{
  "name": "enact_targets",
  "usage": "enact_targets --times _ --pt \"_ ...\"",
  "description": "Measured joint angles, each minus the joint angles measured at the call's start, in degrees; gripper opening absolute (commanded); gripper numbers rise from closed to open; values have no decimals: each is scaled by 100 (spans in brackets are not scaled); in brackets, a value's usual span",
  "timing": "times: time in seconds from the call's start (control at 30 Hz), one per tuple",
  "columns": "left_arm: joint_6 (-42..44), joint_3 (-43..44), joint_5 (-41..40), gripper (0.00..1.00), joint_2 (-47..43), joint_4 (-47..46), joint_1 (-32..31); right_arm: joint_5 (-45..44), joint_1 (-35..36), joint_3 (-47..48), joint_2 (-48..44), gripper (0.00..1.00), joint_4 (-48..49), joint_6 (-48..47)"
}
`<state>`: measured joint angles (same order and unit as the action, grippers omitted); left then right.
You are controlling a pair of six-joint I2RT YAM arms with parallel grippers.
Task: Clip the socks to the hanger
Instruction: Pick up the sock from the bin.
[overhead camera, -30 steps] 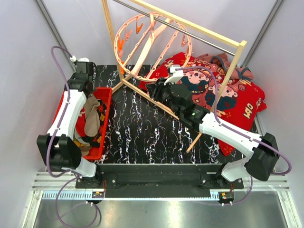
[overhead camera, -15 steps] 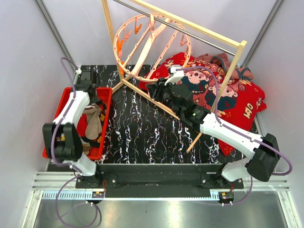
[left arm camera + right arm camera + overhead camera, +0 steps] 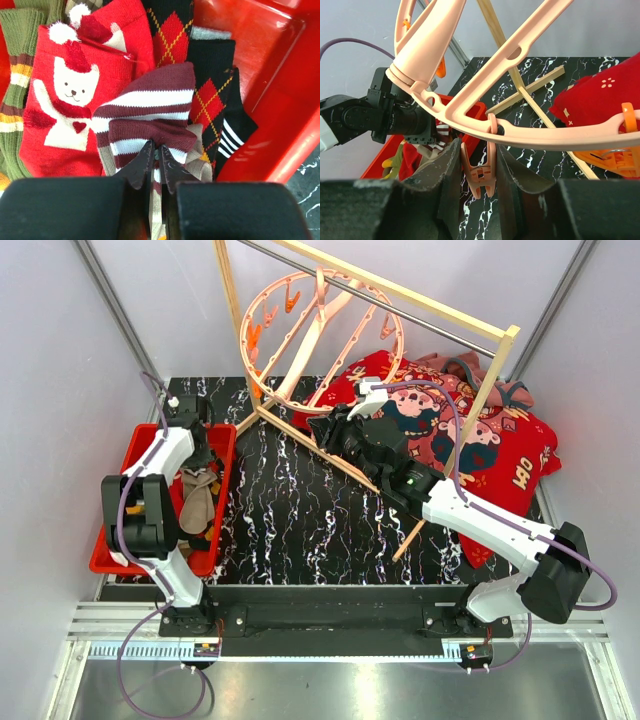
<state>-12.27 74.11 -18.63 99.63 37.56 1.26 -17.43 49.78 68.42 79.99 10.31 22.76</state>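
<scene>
- The step in hand looks like picking one sock out of the bin (image 3: pixel 280 90).
- The left pincer (image 3: pixel 156 159) is closed on the striped sock (image 3: pixel 145 107). Its tips pinch a fold, and the rest of the sock bunches up just past the tips.
- More socks lie under and around that one. The bear sock (image 3: pixel 70 100) is to the left of the tips, and the diamond sock (image 3: pixel 210 100) is to the right and past them.
- The bin's wall rises on the right of the left pincer.
- The right pincer (image 3: pixel 480 172) is closed on a clip (image 3: pixel 479 175), with one finger on each side.
- That clip dangles from the hanger (image 3: pixel 545 139), whose ring runs just above the right pincer. The hanger hangs from the rack (image 3: pixel 420 300).
- The bin and the left pincer sit well past the right pincer, low and to its left.
- Next, the left pincer likely has to lift the striped sock clear of the pile and carry it over to the clip.
- A sock lying below could get dragged along, so a slow lift seems wise.
- The right pincer must squeeze the clip so that its mouth opens. It is too hard to tell if the mouth is open now.
- The sock's edge then has to go into that mouth, just below the right pincer's fingers.
</scene>
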Motion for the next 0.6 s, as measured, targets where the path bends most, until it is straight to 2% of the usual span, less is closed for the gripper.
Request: enact_targets --times 0.07,0.17,0.4,0.43,0.53,0.6 --pt "7 0 2 5 -74 7 -2 11 -2 0 -2 6 0 -7" --pt "26 0 0 13 -356 13 0 13 -2 0 -9 7 -2 -46" --pt "42 0 -2 13 -846 -44 0 42 -2 0 -17 8 -2 -68" --pt "42 0 -2 12 -813 -35 0 50 -2 0 -17 8 -2 -68" --pt "44 0 -2 0 -684 -17 0 59 -2 0 -17 8 -4 -68" --pt "35 0 0 0 -627 0 0 59 -2 0 -17 8 -4 -68"
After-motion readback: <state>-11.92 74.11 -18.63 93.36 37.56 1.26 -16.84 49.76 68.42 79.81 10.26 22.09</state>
